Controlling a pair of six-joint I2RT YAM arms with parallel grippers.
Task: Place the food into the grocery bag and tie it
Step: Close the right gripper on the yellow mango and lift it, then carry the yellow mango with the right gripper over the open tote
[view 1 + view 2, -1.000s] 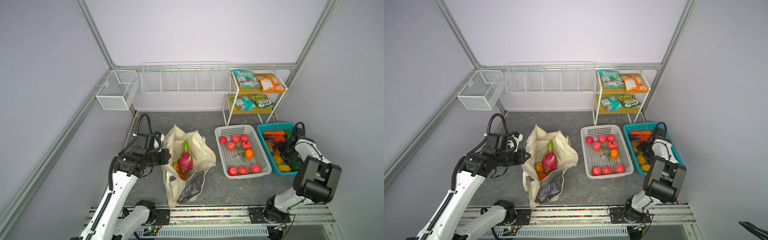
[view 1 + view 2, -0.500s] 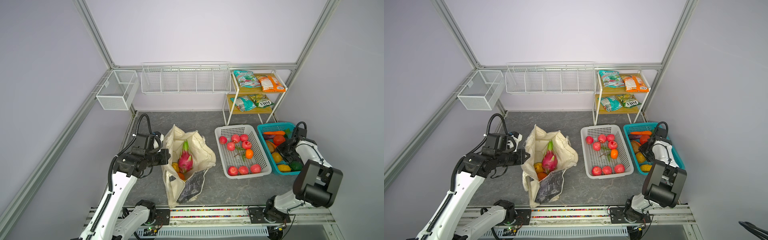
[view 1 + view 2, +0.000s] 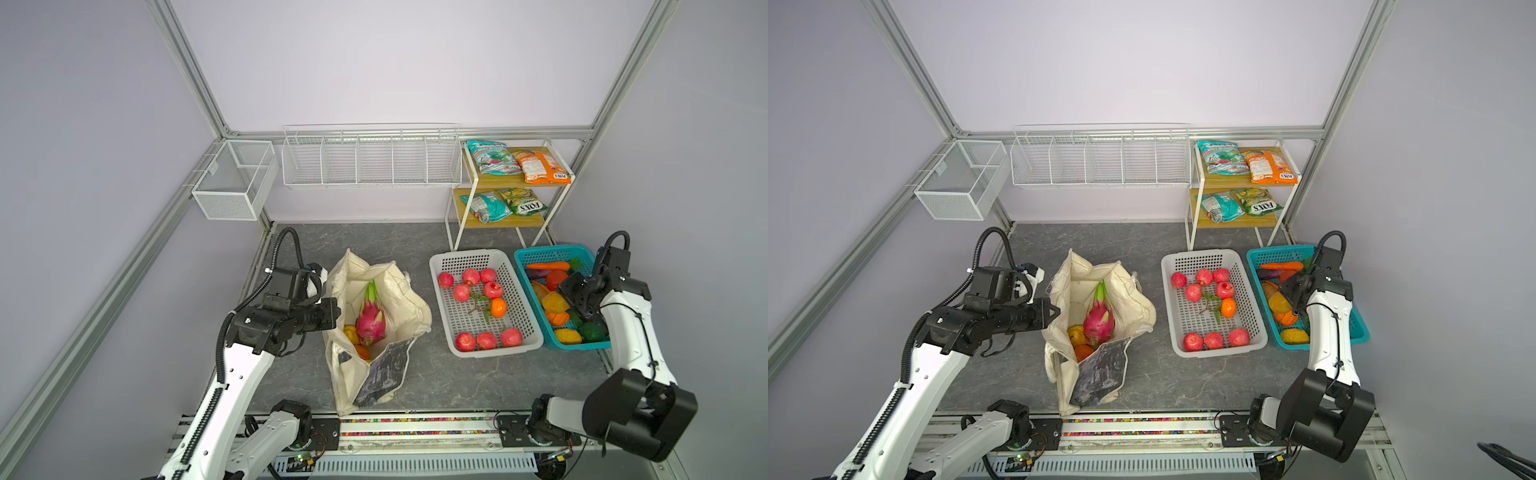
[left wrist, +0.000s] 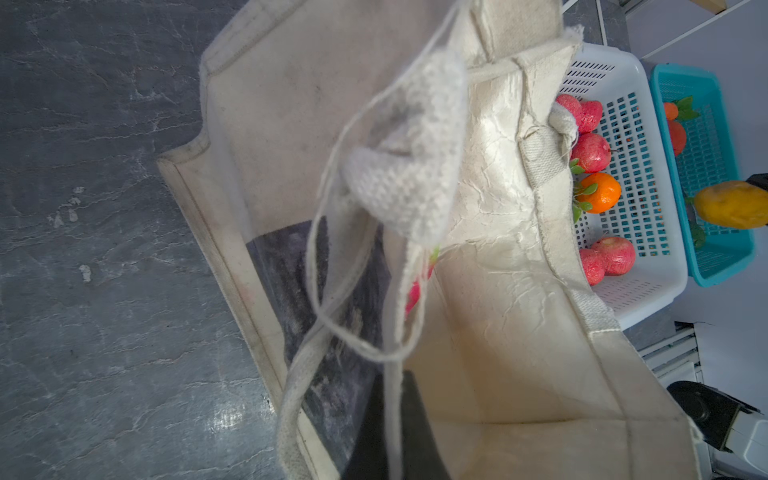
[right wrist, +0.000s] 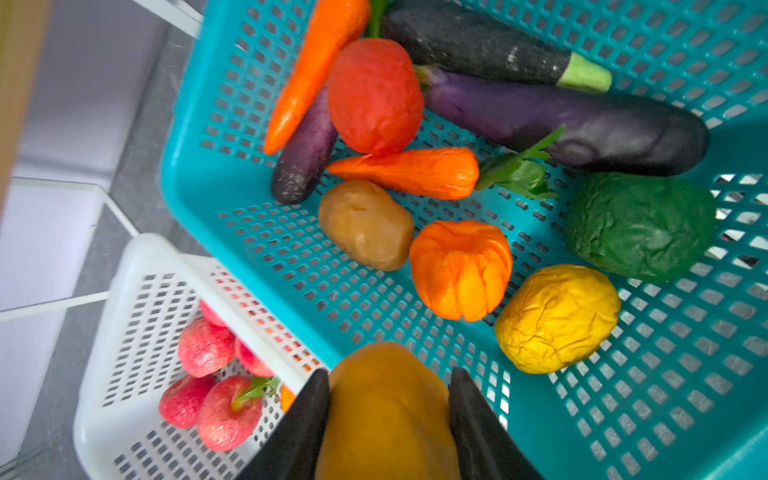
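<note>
The right gripper [image 5: 389, 371] pinches a yellow fruit [image 5: 386, 419] between its fingers over the teal basket [image 5: 623, 415], well apart from the bag [image 3: 401, 291], whose rim the left gripper [image 3: 336, 309] clamps pressed together, the dragon fruit [image 3: 370, 318] just beyond its tips inside.

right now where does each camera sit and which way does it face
Top view: above the arm bases, looking down at the bag; both arms show.
Top view: alongside, same aim, white basket too; both arms show.
Left wrist: on the left arm, facing the bag; left gripper shut on its rim.
Right wrist: above the teal basket; right gripper grips a yellow-orange fruit.
Shared: all show the white basket.
</note>
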